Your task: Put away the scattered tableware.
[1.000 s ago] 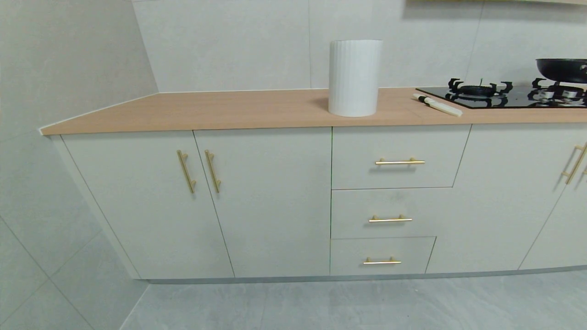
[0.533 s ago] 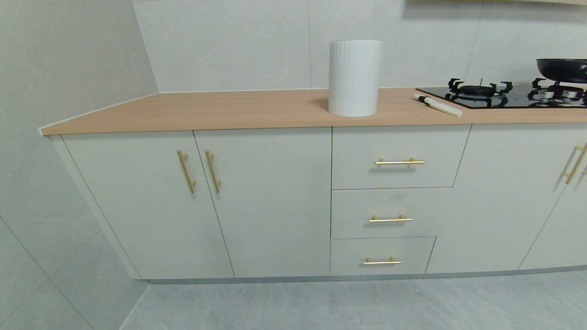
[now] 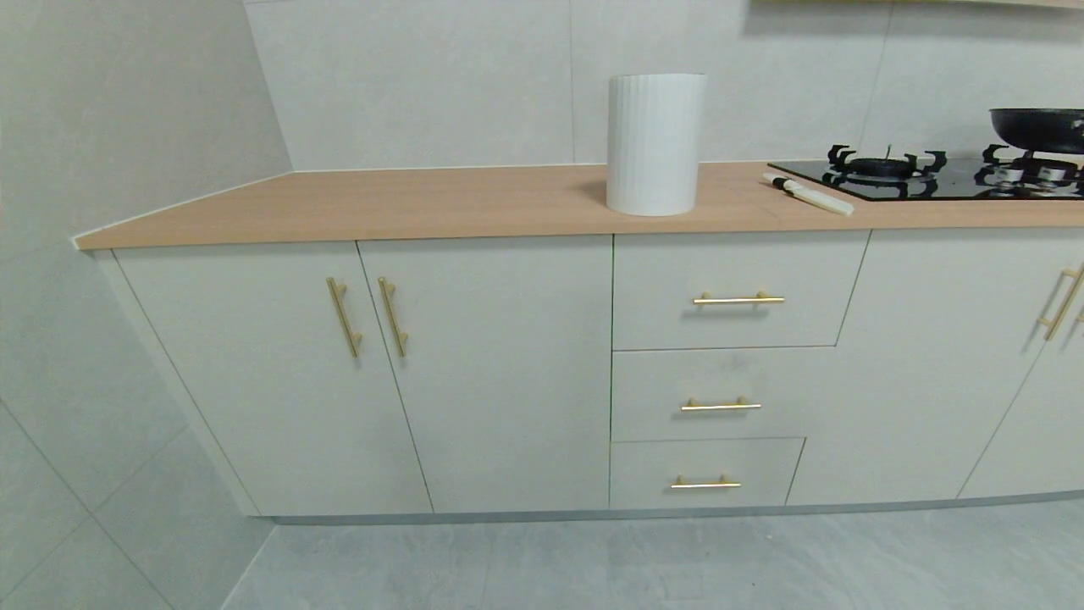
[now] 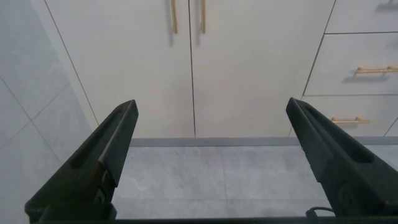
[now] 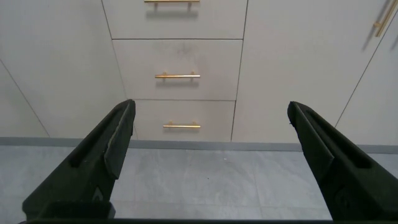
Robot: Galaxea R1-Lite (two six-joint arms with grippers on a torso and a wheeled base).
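Observation:
A knife (image 3: 807,193) with a cream handle and a dark band lies on the wooden countertop (image 3: 423,206), just left of the black hob. A tall white ribbed holder (image 3: 655,143) stands upright on the counter to the knife's left. My left gripper (image 4: 211,112) hangs low and open, facing the cabinet doors and the floor. My right gripper (image 5: 211,112) is open too, low in front of the drawer stack (image 5: 177,68), with nothing between its fingers.
A black gas hob (image 3: 940,176) with a dark pan (image 3: 1040,127) sits at the counter's right end. Below are two cabinet doors with gold handles (image 3: 368,316) and three drawers (image 3: 732,298). Grey tiled floor (image 3: 644,563) lies in front; a tiled wall closes the left side.

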